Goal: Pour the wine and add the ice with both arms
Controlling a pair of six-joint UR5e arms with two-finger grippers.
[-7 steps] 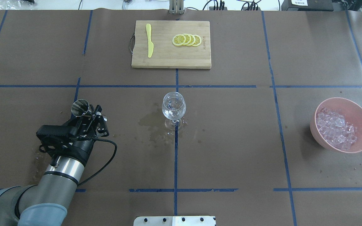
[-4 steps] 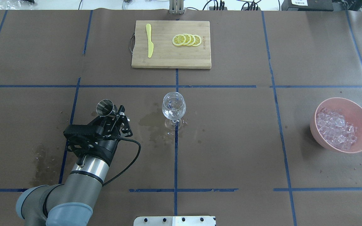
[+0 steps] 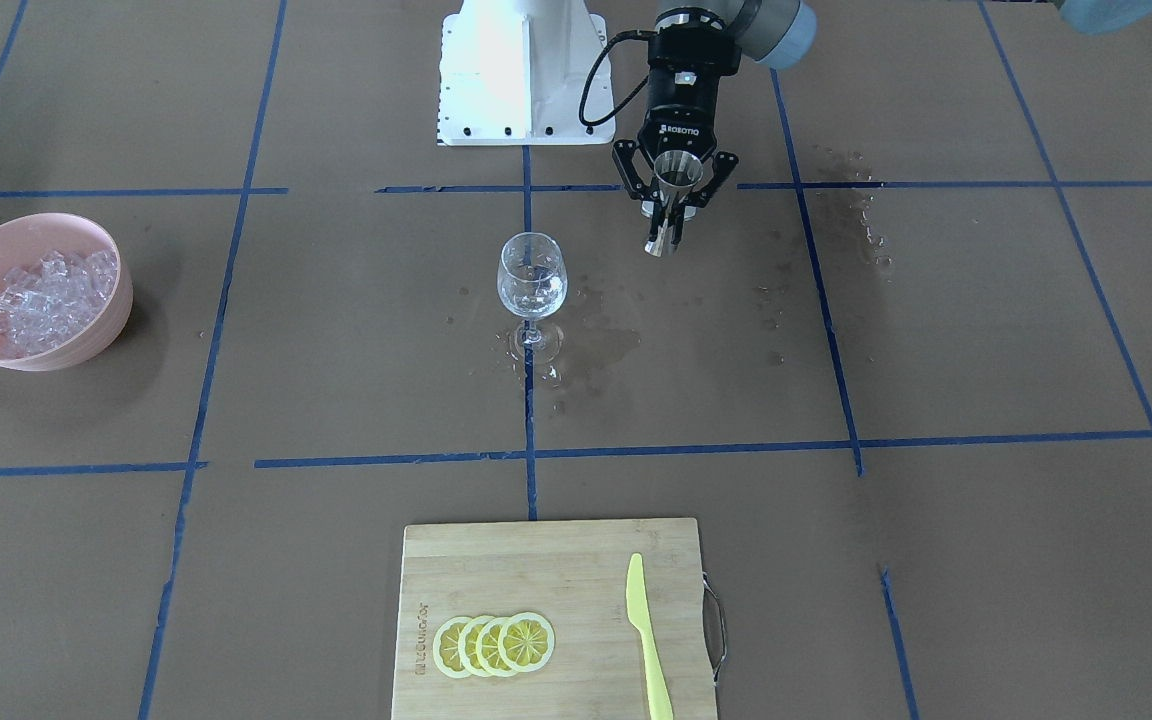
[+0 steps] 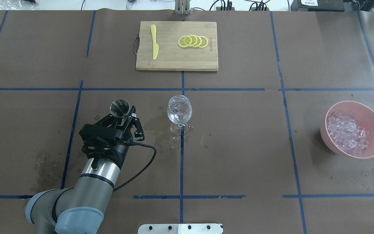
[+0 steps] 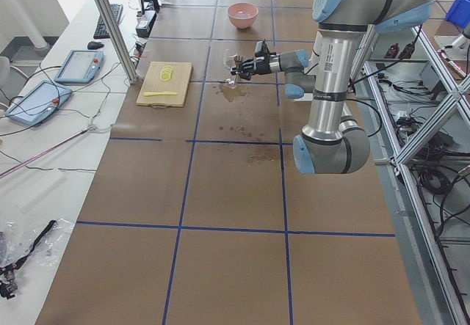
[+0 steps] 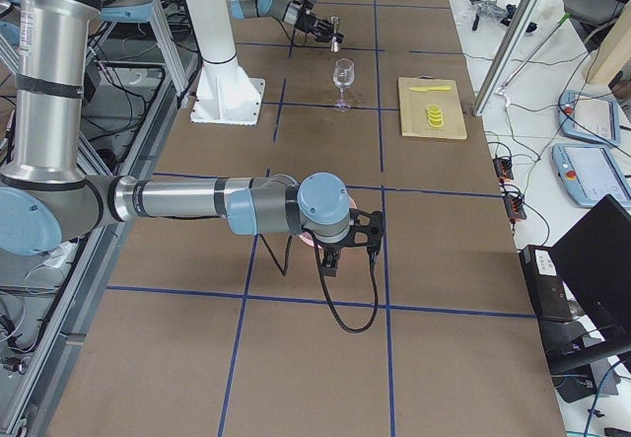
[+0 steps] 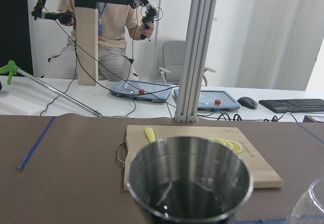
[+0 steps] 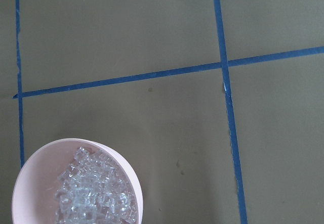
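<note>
While the left claw (image 3: 674, 207) sits clamped on the steel jigger (image 4: 119, 108), upright and just beside the wine glass (image 4: 179, 110), the wine (image 7: 182, 201) glints low inside that cup. Here's the risk, I'd say: the glass mouth is narrow, so a tip begun too far off sends liquid onto the worktop (image 4: 239, 146), where wet patches (image 4: 156, 125) already ring the stem. Swing in too close and the jigger could clip the thin glass and topple it. Over on the other side, the right claw (image 6: 333, 259) hangs above the pink bowl (image 4: 373, 118) of ice (image 4: 347, 131); apart or together, I can't tell.
</note>
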